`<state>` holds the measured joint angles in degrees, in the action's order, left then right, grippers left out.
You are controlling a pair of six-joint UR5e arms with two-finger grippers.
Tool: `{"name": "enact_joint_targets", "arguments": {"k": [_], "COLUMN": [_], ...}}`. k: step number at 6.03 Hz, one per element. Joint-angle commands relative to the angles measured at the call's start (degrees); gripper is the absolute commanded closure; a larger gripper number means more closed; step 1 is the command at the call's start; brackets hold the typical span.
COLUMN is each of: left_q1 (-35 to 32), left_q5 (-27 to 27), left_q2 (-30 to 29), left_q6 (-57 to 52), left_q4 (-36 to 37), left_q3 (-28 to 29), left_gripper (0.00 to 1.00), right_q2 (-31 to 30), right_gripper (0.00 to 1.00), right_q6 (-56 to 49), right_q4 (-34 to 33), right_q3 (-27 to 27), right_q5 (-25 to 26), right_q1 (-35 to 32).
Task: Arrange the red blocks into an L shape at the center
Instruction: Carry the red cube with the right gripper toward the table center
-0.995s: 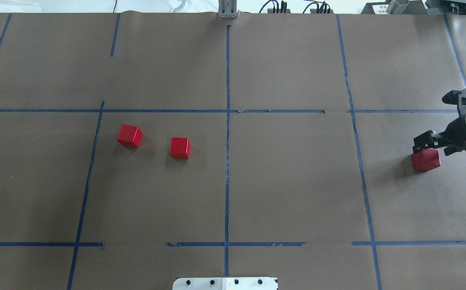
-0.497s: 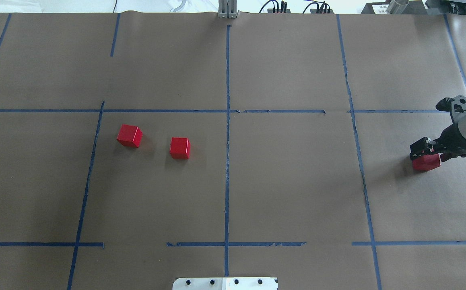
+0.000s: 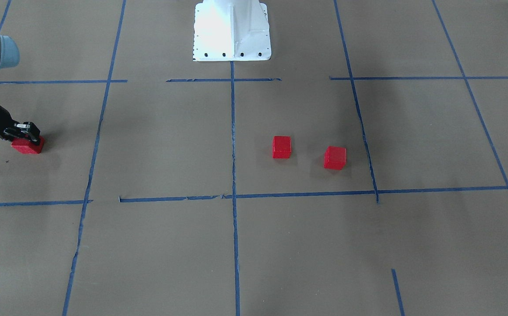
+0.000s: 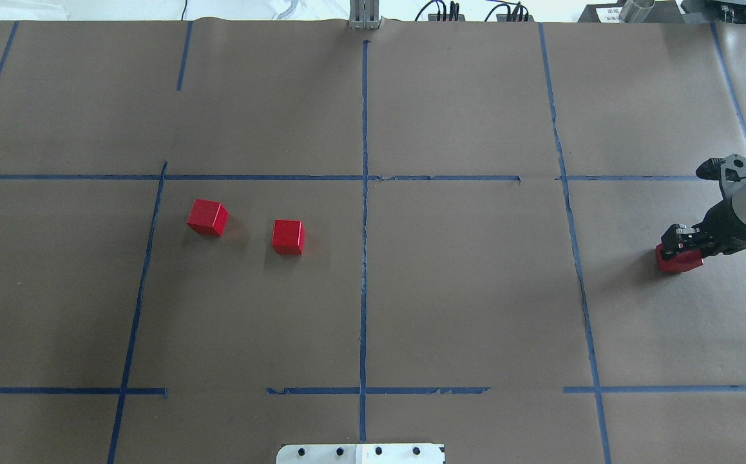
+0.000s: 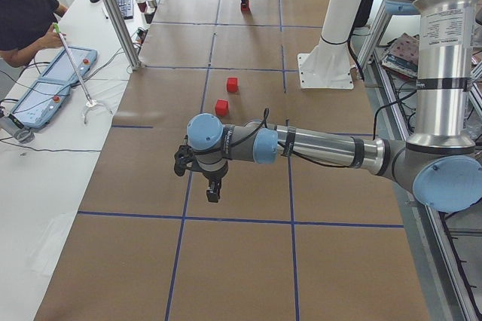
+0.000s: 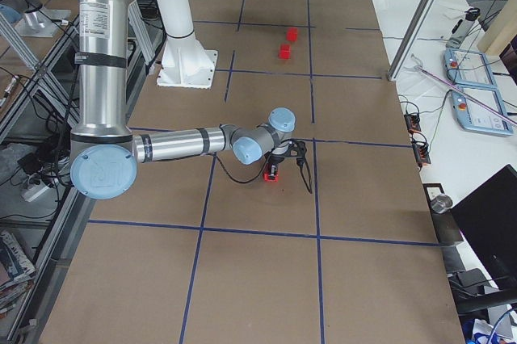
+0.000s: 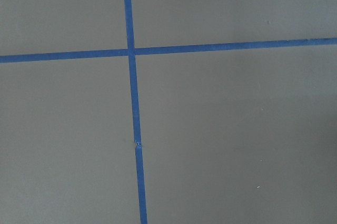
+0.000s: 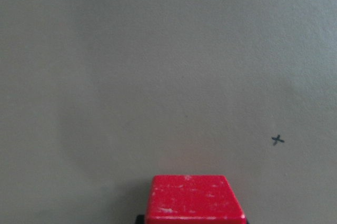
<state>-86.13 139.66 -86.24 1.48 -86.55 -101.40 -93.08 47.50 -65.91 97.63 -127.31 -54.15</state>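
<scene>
Three red blocks lie on the brown paper. Two [image 4: 207, 217] [image 4: 288, 236] sit apart, left of the long blue tape line through the center [image 4: 364, 258]; they also show in the front view [image 3: 335, 157] [image 3: 282, 147]. The third red block [image 4: 678, 259] is far right. My right gripper [image 4: 676, 248] is lowered over it, jaws against its sides, and the block rests on the paper [image 3: 26, 146]. The right wrist view shows its top face [image 8: 195, 197]. My left gripper [image 5: 213, 189] hovers over bare paper, and I cannot tell if it is open or shut.
The robot's white base [image 4: 360, 453] is at the near table edge. Blue tape lines form a grid across the paper. A metal post [image 5: 113, 12] and an operator [image 5: 22, 12] at a side table are beyond the far edge.
My right gripper has come down from just above the far-right red block to around it, and its jaws have narrowed. The other two blocks have not moved.
</scene>
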Motion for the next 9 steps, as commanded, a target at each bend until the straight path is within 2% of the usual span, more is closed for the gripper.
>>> {"name": "enact_joint_targets", "arguments": {"k": [1,2,3,4,5,6,7,8,9], "left_q1": [0.0,0.0,0.0,0.0,0.1,0.1,0.1,0.1,0.1], "left_q5": [-0.1,0.0,0.5,0.7,0.6,0.7,0.9,1.5,4.5], "left_q2": [-0.4,0.1,0.1,0.1,0.0,0.0,0.0,0.1,0.1], "left_q6": [0.0,-0.6,-0.2,-0.1,-0.2,-0.2,-0.1,-0.1,0.0], "left_q4": [0.2,-0.5,-1.4,-1.6,-1.7,-2.2,-2.2,-2.2,-2.1], "left_q3": [-1.0,-1.0,-1.3,-2.1,-2.1,-2.1,-2.1,-2.1,-2.0], "left_gripper": [0.0,0.0,0.0,0.0,0.0,0.0,0.0,0.0,0.0], "right_q2": [5.4,13.8,22.9,28.7,33.5,42.3,47.0,47.1,47.9], "right_gripper": [1.0,1.0,1.0,1.0,1.0,1.0,1.0,1.0,1.0], "right_q6": [0.8,5.0,9.4,17.2,23.6,29.6,33.1,33.1,32.3], "right_q4": [-3.1,-12.6,-19.5,-21.3,-21.0,-20.8,-20.6,-19.9,-18.0], "right_q3": [5.9,8.5,8.6,7.8,5.6,-2.1,-7.4,-7.7,-9.6], "right_q5": [-0.8,-0.8,-0.4,1.9,7.6,9.0,12.1,18.6,20.9], "right_q1": [0.3,3.4,7.3,12.9,17.9,20.3,22.8,25.7,27.0]}}
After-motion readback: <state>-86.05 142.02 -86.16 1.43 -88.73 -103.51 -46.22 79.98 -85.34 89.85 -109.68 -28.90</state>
